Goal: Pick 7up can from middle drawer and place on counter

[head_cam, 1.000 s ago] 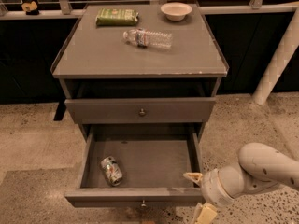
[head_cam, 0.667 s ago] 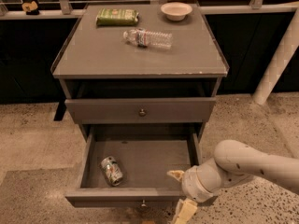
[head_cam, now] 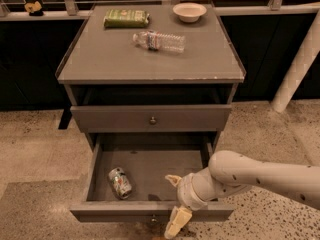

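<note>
In the lower centre, the spread, empty gripper [head_cam: 175, 202] hovers right of the can [head_cam: 120, 182] lying in the open drawer [head_cam: 93, 170]; lifting to the counter [head_cam: 150, 61] is not yet done.

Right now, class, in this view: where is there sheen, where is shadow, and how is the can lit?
Camera view: the counter has a sheen; the recess under it is in shadow; the 7up can lies dimly lit in the middle drawer, with small highlights; the gripper, open at the drawer's front edge, is brightly lit.
</note>
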Controlling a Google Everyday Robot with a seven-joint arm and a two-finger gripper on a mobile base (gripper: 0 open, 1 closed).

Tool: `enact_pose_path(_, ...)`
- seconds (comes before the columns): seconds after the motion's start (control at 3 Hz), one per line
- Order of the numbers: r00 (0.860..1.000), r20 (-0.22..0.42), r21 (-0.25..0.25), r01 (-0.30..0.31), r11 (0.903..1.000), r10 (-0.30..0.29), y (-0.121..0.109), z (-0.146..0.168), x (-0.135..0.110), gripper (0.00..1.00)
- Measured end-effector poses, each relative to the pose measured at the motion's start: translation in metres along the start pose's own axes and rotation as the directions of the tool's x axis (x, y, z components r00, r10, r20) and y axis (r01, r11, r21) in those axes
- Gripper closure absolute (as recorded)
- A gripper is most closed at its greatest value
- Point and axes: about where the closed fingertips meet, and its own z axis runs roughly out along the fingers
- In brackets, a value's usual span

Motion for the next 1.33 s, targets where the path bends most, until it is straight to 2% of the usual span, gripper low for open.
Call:
enact_pose_path(0.33, 1.0, 0.0, 0.0, 0.0, 1.0, 0.0, 0.0, 0.0, 0.0, 0.0)
enact_pose_path(0.67, 1.0, 0.004, -0.002, 0.023, 0.9997, -0.023, -0.022, 0.011, -0.009, 0.0)
enact_pose_path(1.0, 0.998, 0.025, 0.037, 0.061, 0.9975, -0.061, -0.058, 0.025, -0.028, 0.0)
enact_pose_path(1.33, 0.996, 0.053, 0.112, 0.068, 0.9914, -0.074, -0.089, 0.037, -0.041, 0.0)
